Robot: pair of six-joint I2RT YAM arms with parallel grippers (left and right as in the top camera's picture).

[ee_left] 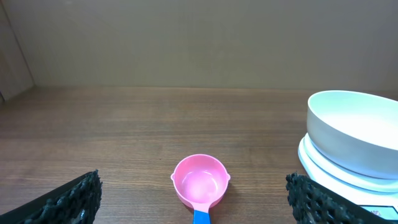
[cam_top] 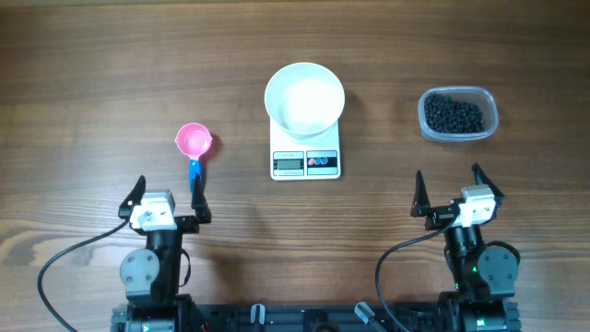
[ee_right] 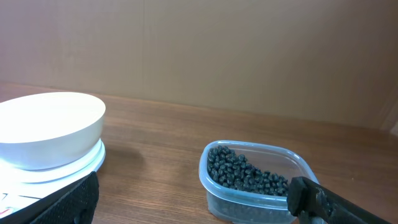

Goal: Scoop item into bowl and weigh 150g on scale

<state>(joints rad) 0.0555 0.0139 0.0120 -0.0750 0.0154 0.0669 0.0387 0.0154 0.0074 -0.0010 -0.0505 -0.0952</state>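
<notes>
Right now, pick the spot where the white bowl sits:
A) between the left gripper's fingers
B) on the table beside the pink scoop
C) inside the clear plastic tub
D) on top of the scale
D: the bowl rests on top of the scale, while the pink scoop and the tub of beans lie apart on the table to either side.

White bowl (cam_top: 305,98) on scale (cam_top: 305,162), black beans (cam_top: 454,114) apart.
</notes>
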